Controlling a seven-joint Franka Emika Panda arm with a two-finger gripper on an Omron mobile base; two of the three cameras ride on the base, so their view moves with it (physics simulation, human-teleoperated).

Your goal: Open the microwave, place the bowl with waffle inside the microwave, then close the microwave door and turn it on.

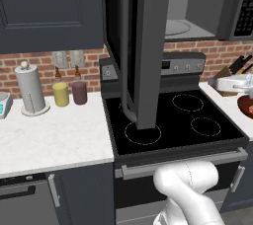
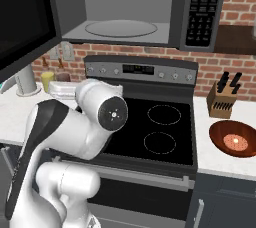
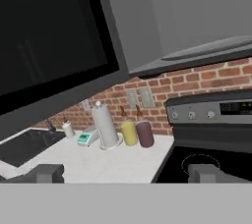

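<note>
The microwave hangs above the stove with its light grey interior and round turntable exposed. The microwave door stands swung out to the left, showing as a black glass panel in the hand view. On the counter right of the stove rests the reddish-brown bowl with the orange-tan waffle in it; the bowl's edge also shows. My gripper is open, fingertips far apart, nothing between them, facing the left counter below the door.
The black stove has a control panel at its back. A knife block stands behind the bowl. A paper towel roll, yellow canister and maroon canister line the left counter.
</note>
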